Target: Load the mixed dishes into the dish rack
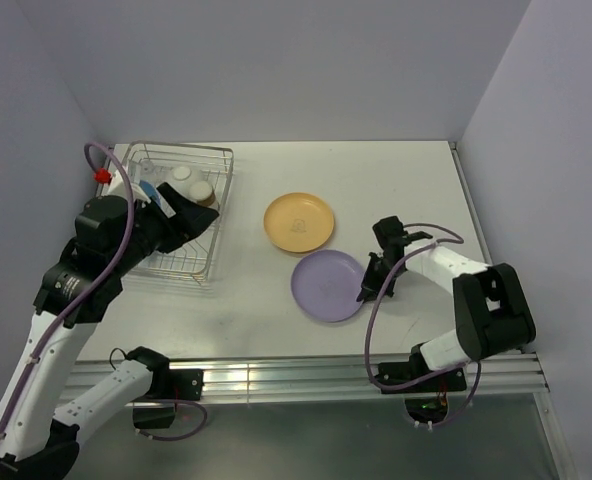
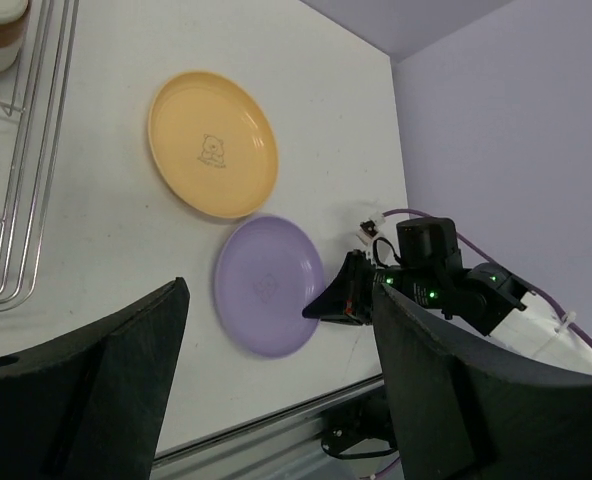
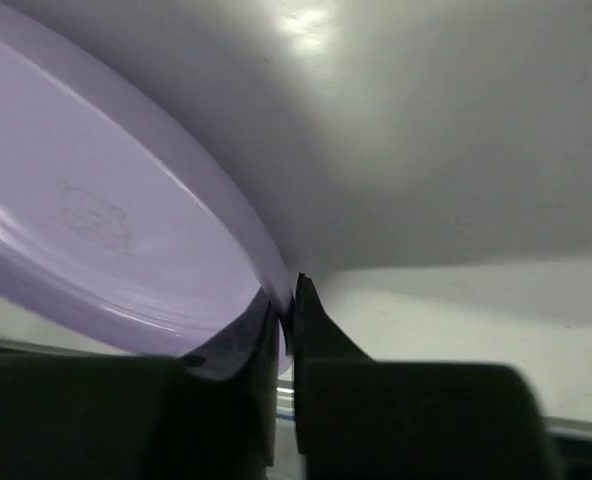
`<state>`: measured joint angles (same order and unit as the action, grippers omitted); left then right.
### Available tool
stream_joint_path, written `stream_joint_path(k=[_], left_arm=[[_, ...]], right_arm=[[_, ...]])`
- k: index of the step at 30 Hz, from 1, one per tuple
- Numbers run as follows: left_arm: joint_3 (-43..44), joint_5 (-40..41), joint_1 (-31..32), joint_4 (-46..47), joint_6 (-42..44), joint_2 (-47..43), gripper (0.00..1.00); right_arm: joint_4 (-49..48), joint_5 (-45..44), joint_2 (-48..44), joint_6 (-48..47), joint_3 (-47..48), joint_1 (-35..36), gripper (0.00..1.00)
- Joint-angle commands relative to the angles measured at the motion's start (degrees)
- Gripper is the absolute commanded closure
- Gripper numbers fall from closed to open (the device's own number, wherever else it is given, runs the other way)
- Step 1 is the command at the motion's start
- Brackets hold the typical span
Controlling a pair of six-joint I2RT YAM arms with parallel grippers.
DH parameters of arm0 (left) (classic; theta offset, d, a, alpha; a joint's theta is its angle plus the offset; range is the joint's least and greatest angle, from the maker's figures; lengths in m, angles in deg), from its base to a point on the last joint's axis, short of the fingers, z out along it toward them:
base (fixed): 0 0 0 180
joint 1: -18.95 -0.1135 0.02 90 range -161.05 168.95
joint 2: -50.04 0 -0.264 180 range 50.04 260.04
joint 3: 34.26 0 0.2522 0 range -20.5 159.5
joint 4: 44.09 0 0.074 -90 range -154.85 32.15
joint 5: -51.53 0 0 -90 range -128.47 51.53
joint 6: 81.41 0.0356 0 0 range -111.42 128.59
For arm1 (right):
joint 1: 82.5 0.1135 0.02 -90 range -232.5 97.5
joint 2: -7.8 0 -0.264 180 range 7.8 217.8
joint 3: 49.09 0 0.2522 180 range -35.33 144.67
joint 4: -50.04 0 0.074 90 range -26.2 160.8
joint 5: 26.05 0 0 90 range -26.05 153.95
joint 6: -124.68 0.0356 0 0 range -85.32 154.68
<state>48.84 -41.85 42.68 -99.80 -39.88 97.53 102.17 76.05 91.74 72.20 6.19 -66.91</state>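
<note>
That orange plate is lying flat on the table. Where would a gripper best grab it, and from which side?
Probably by its upturned rim. The yellow-orange plate lies flat and looks too wide to span, so pinching the edge, one finger above and one below, seems the only hold. Come in low from its right, the way the right gripper pinches the purple plate at its rim.

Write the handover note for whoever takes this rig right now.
Left gripper: fingers open, empty, over the dish rack.
Right gripper: fingers shut on the rim of the purple plate, which is outside the rack, to its right.
In the rack: blue plate, white bowl, cream cup. The glass cannot be made out.
Yellow-orange plate: flat on the table, not gripped.
Left to do: rack the purple plate, then the yellow-orange one.
</note>
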Motion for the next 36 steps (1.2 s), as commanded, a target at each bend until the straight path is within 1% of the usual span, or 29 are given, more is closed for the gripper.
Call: stream_joint_path(k=[1,3,4,5,6,7,9,10,12,13,16,19,22,26,28,32,34,35,36], left_arm=[[2.5,-1.7,0.2,-0.8,3.5,1.1,0.19],[1.7,-4.9,0.2,1.9,3.9,0.9,0.18],[1.2,-6.2,0.2,2.9,3.8,0.8,0.18],[0.6,-7.8,0.1,4.2,3.7,0.9,0.18],[-0.5,-9.4,0.2,5.5,3.7,1.2,0.17],[-1.0,-13.0,0.2,6.6,3.6,1.6,0.17],[-1.7,-16.1,0.2,8.4,3.6,3.5,0.17],[-2.1,-19.0,0.2,8.8,3.8,4.2,0.17],[-2.5,-21.1,0.4,9.3,4.2,6.2,0.16],[-2.6,-21.9,0.6,9.4,4.3,6.7,0.16],[-2.8,-23.7,1.8,9.5,5.5,8.3,0.16],[-2.5,-25.4,3.8,10.1,6.9,10.2,0.16],[-1.8,-26.0,6.9,10.7,7.0,12.2,0.16],[-1.3,-26.2,11.4,14.5,6.5,14.3,0.15],[-0.7,-25.1,14.0,14.6,6.7,15.4,0.15],[0.0,-22.6,16.6,13.0,7.3,18.3,0.15],[0.1,-21.0,17.5,12.8,7.5,19.1,0.16],[0.5,-20.2,17.7,12.1,7.5,19.7,0.18],[0.7,-19.5,17.8,12.0,7.9,19.8,0.26]], right_arm=[[-0.2,-3.6,-5.3,0.4,-1.2,0.4,1.0],[2.3,-4.4,-9.5,0.2,-1.6,0.5,1.0],[3.5,-4.7,-13.7,0.1,-1.7,0.5,1.0],[4.8,-4.7,-15.9,-0.2,-1.2,0.6,1.0],[7.3,-4.0,-17.8,-0.9,-0.7,0.6,1.0],[8.8,-3.6,-21.5,-1.2,0.0,0.7,1.0],[12.0,-0.8,-24.6,-2.6,3.2,0.8,1.0],[13.0,0.2,-26.9,-3.2,6.3,0.8,1.0],[15.6,1.9,-28.1,-4.9,9.9,0.8,1.0],[16.6,3.7,-28.2,-5.5,13.6,0.8,1.0],[19.5,9.4,-26.3,-7.6,19.7,0.9,1.0],[20.9,15.3,-24.4,-7.7,23.8,0.9,1.0],[20.7,17.2,-23.2,-6.9,26.8,1.6,1.0],[20.8,19.6,-21.2,-6.6,29.1,2.3,1.0],[20.5,20.6,-20.6,-6.4,30.3,2.7,1.0],[21.2,22.7,-19.9,-5.4,32.9,3.0,1.0],[20.9,23.9,-20.0,-4.9,33.7,3.2,1.0],[20.7,24.1,-20.0,-4.5,33.7,3.2,1.0],[20.4,24.2,-20.1,-4.4,33.7,3.3,1.0]])
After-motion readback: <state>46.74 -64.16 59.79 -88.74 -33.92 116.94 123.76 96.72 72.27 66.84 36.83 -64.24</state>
